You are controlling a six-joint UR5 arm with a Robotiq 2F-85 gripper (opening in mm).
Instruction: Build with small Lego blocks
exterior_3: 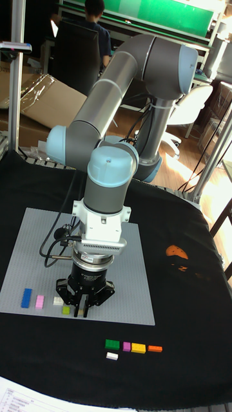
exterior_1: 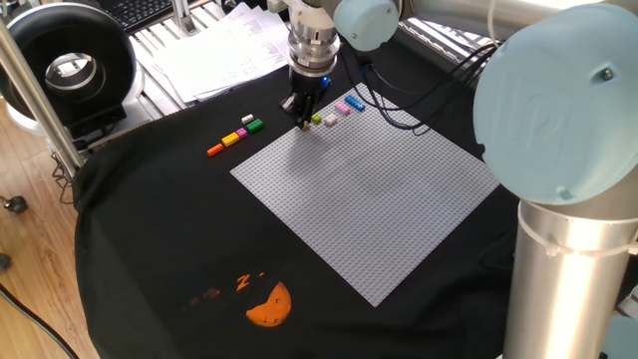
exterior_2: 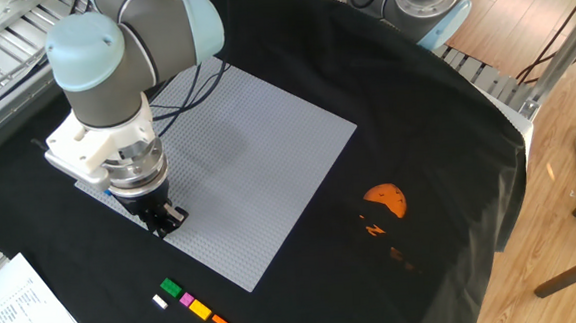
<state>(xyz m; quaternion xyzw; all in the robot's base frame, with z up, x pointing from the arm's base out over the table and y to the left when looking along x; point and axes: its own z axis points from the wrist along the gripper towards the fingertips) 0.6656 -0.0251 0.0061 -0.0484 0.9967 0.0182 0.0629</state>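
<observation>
The tall fixed view shows the end effector (exterior_3: 81, 310) low over the near edge of the grey baseplate (exterior_3: 135, 270), its fingers close together beside the yellow-green brick (exterior_3: 66, 310), though I cannot tell whether they pinch anything. On that same edge sit the white brick (exterior_3: 58, 300), pink brick (exterior_3: 40, 301) and blue brick (exterior_3: 26, 297); just off the baseplate on the black tabletop (exterior_3: 187, 360) lie green (exterior_3: 112, 344), white, pink, yellow and orange bricks. These look light, rigid and slick, best pinched across their flat sides.
</observation>
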